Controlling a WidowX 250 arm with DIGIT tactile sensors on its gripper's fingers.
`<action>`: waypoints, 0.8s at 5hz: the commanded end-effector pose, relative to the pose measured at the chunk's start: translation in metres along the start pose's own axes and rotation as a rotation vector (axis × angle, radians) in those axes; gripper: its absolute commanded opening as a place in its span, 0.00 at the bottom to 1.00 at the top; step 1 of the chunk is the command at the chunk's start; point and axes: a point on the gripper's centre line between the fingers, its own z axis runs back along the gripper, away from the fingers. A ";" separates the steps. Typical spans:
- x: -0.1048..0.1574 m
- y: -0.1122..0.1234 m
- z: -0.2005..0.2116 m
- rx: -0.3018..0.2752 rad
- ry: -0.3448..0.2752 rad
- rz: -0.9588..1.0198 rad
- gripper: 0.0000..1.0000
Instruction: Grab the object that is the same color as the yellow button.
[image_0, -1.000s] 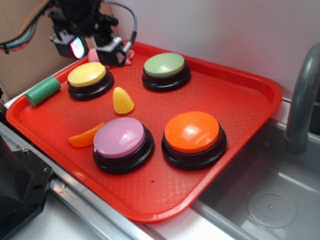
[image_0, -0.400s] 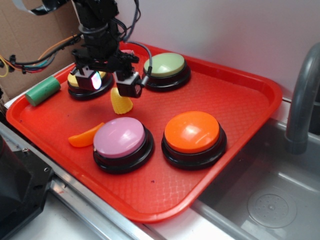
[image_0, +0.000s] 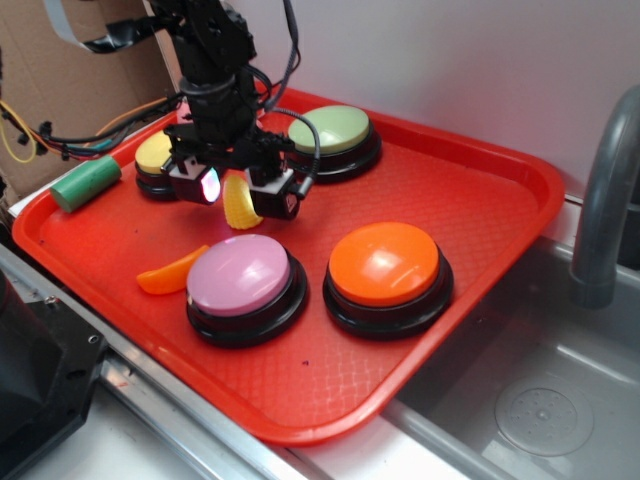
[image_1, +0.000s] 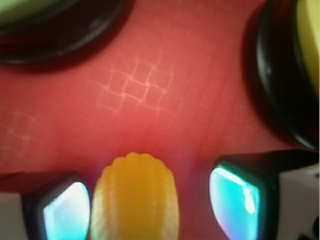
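The small yellow corn piece (image_0: 238, 203) lies on the red tray (image_0: 470, 190), between the yellow button (image_0: 153, 153) and the purple button. My gripper (image_0: 237, 193) is low over it, open, one finger on each side. In the wrist view the corn (image_1: 135, 197) fills the space between my glowing pads (image_1: 67, 212); the left pad is close to it and a gap stays on the right. The yellow button's rim shows at the right edge of the wrist view (image_1: 307, 65).
On the tray also stand a pale green button (image_0: 332, 131), an orange button (image_0: 386, 265) and a purple button (image_0: 243, 278). An orange curved slice (image_0: 170, 273) lies front left, a green cylinder (image_0: 86, 182) at the left rim. A sink and faucet (image_0: 605, 200) are right.
My gripper has come almost straight down so that its open fingers straddle the corn piece. The corn has not moved.
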 end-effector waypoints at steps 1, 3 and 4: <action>-0.001 0.006 0.007 0.026 -0.032 0.037 0.00; -0.001 0.014 0.055 0.050 -0.053 -0.016 0.00; 0.000 0.019 0.100 0.015 -0.047 -0.138 0.00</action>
